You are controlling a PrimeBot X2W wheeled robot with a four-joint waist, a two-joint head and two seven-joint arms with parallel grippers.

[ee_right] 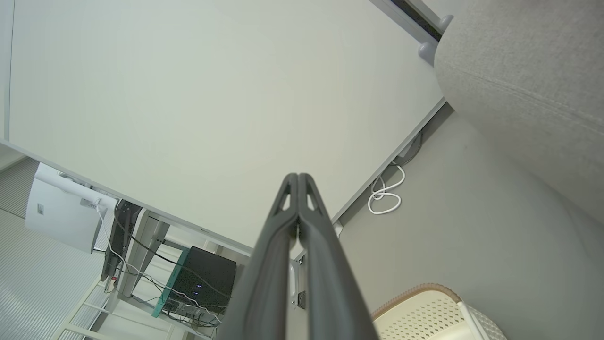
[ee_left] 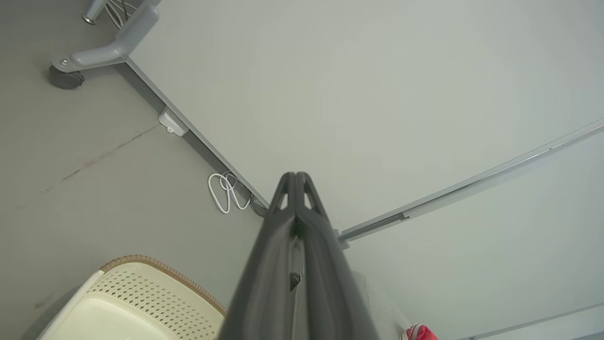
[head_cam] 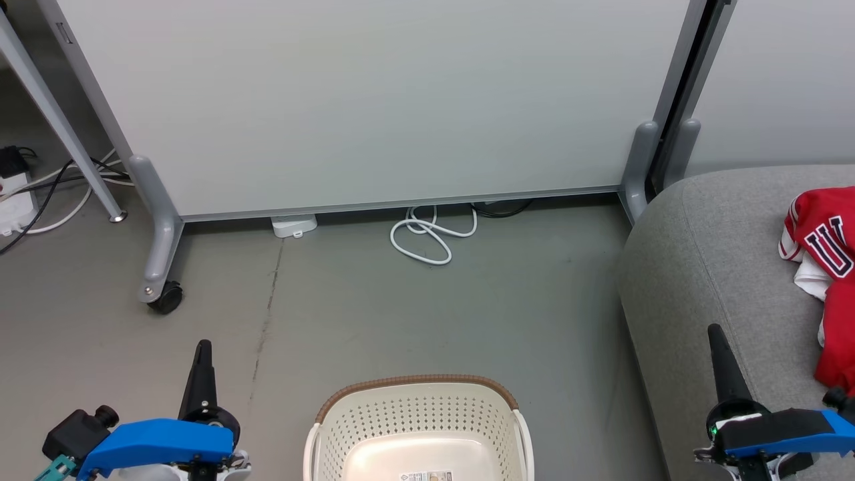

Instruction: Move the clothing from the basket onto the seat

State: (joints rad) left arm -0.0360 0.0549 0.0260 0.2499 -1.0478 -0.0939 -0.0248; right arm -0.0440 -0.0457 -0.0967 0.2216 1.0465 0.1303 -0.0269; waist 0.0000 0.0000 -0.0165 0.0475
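Head view: we face a grey concrete floor (head_cam: 334, 300) and a wheeled white partition panel (head_cam: 374, 100). The cream perforated plastic basket with a brown woven rim (head_cam: 417, 382) sits between our left gripper (head_cam: 203, 346) and right gripper (head_cam: 714, 330), both clenched on nothing. The red, white-trimmed clothing (head_cam: 825, 254) lies on the grey fabric sofa seat (head_cam: 708, 254). Left wrist view: a coiled white cable (ee_left: 222, 191) lies by the panel. Right wrist view adds a black equipment box (ee_right: 207, 271) beyond the panel.

Red clothing (head_cam: 835, 280) with white trim, cream perforated basket (head_cam: 417, 427), grey seat (head_cam: 708, 254).
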